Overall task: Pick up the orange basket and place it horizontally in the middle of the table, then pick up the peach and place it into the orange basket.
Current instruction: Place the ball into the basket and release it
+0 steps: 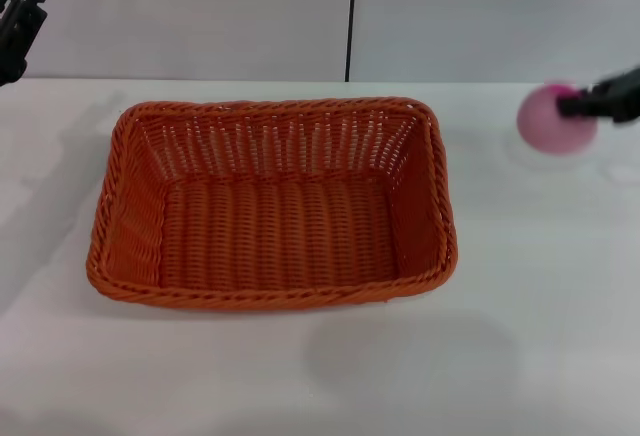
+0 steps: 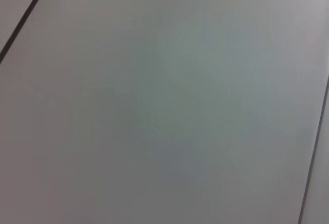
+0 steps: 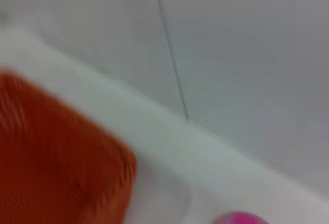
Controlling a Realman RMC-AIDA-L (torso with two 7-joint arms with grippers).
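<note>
Right arm: reached in from the right edge of the head view, level with the far part of the table.
Right gripper: dark fingers lay across the upper right of the peach; they were holding it.
Peach: at the far right of the table, well apart from the basket; lifted off the surface. Right wrist view showed only its magenta top at the frame's lower edge.
Basket: lay lengthwise across the middle of the table, upright, with nothing inside; one corner appeared in the right wrist view.
Left arm: parked high at the far left corner of the head view.
Left gripper: dark, partly cut off by the frame; finger spacing could not be told. Its wrist view showed only a plain grey panel.
</note>
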